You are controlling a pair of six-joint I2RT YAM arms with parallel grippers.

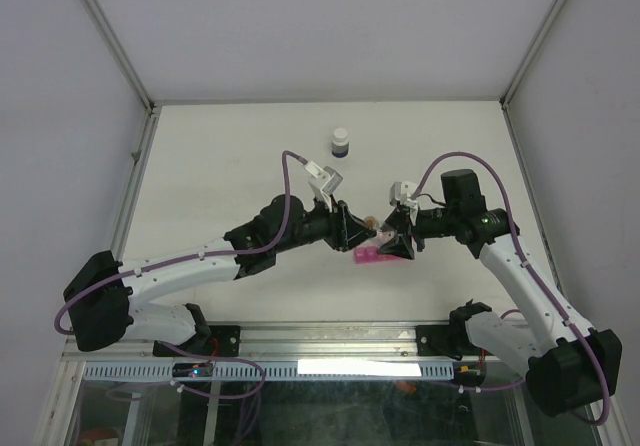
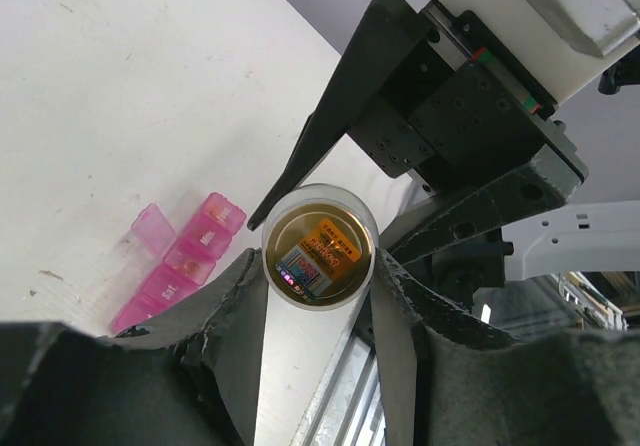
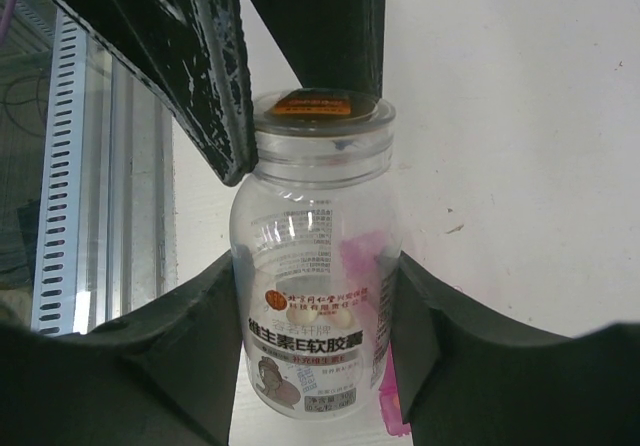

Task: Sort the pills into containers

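Organizer (image 2: 182,262) beside vial (image 2: 320,244) in right pincer (image 2: 318,288)

Pill organizer (image 2: 180,261): translucent pink, pale lettering on the lids.
Vial (image 3: 315,266): clear body; label print dark with a small orange-red round emblem; pale capsules (image 3: 335,318) inside.
Vial cap (image 2: 320,248): orange-gold face, small multicoloured sticker, clear rim.
Bottle (image 1: 341,144): dark body, white cap.
Table (image 1: 230,166): white, a few faint dark specks.
Left arm (image 1: 190,266), right arm (image 1: 525,276): white links, black joints.
Cables (image 1: 290,181): purple.
Left gripper (image 2: 320,261), right gripper (image 3: 315,266): black.
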